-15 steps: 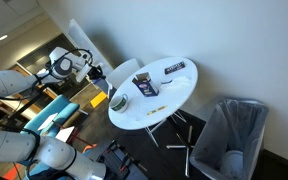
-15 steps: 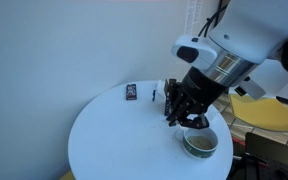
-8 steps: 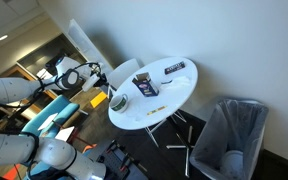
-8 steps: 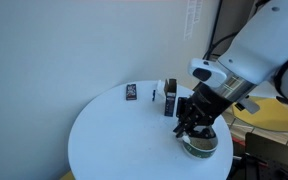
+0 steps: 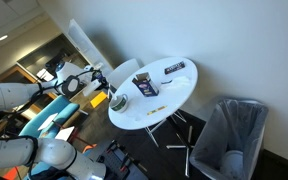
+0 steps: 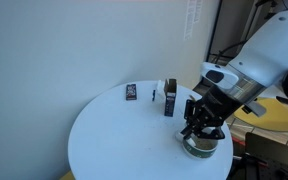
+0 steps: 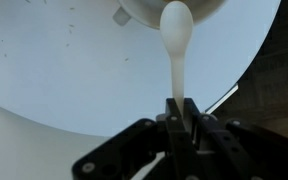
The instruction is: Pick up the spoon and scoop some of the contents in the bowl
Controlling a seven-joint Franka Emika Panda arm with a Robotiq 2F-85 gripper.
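My gripper (image 7: 179, 112) is shut on the handle of a white spoon (image 7: 176, 45), whose oval head points away from the wrist toward the bowl's pale rim (image 7: 199, 12) at the top of the wrist view. In an exterior view the gripper (image 6: 202, 122) hangs right over the small bowl (image 6: 198, 148) near the edge of the round white table (image 6: 114, 140), hiding part of it. In an exterior view the bowl (image 5: 118, 102) sits at the table's near end by the gripper (image 5: 105, 88). The bowl's contents are not visible in the wrist view.
A dark boxy object with a yellow patch (image 5: 149, 86) and a flat dark device (image 5: 174, 68) lie on the table; they show in an exterior view, the box (image 6: 169, 97) and the device (image 6: 131, 92). A grey bin (image 5: 228, 133) stands beside the table. A yellow chair (image 6: 269, 113) is behind the arm.
The gripper with the spoon has moved across the table toward the bowl and lowered; it now sits directly over the bowl, covering more of it.
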